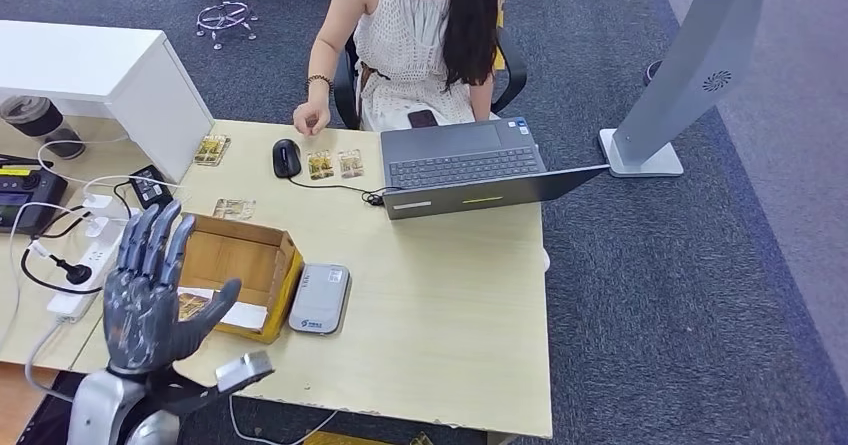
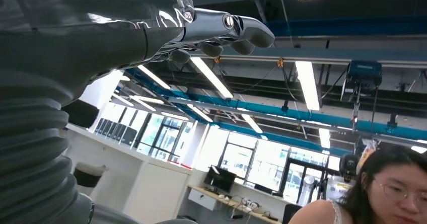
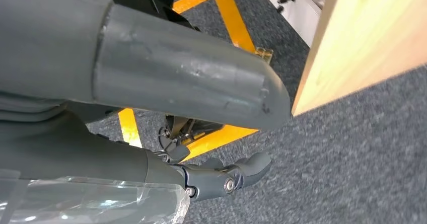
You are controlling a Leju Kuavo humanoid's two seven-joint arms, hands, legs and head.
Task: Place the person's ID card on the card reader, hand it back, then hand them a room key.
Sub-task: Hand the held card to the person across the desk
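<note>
From my station I see the pale wooden table (image 1: pixel 450 315) running across the head view, with a person (image 1: pixel 420 35) seated at its far side, one hand (image 1: pixel 312 117) resting on the table edge. An open grey laptop (image 1: pixel 470 165) sits in front of them. My left arm comes up at the near left corner, and my left hand (image 1: pixel 150 285) stands raised and upright, palm turned toward the table, fingers (image 1: pixel 155 240) straight and spread, thumb out to the side, holding nothing. Just behind it is an open cardboard box (image 1: pixel 240 265). Just right of the box the grey card reader (image 1: pixel 320 298) lies flat with nothing on top. Small cards (image 1: pixel 335 164) lie near the person's hand, beside a black mouse (image 1: pixel 286 157). My right hand (image 3: pixel 221 176) hangs below the table edge over grey carpet, fingers extended; it is open.
</note>
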